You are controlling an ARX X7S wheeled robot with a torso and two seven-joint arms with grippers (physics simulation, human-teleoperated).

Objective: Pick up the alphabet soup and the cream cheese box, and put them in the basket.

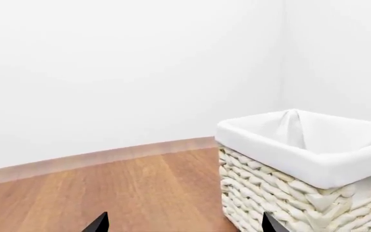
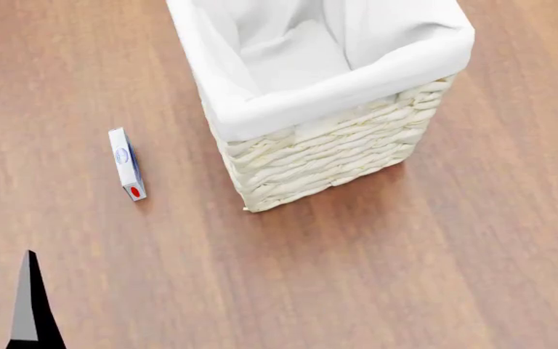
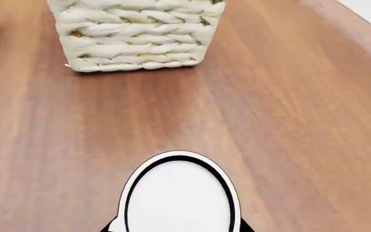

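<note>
Looking down from my head camera, I see a warm brown wooden floor [image 2: 434, 254] with the basket [image 2: 328, 149] standing on it, tall, cream-white woven wicker with a white cloth lining folded over its rim, its far edge cut off by the frame. The cream cheese box [image 2: 126, 163] stands on its thin edge to the left of the basket, near it but apart: white, blue print, a red oval near one end. One dark pointed tip of my left gripper [image 2: 32, 309] pokes up at the lower left corner. Through my left wrist camera the floor meets a plain white wall [image 1: 121, 72] along a pale baseboard [image 1: 95, 157]; the basket fills the right side, and two of my dark fingertips [image 1: 97, 224] show far apart with nothing between them. Through my right wrist camera the basket's woven lower wall stands ahead, a sliver of the box at the edge, and a white black-rimmed oval [image 3: 179, 193] fills the foreground; my right fingers are hidden, so I cannot tell their state.
</note>
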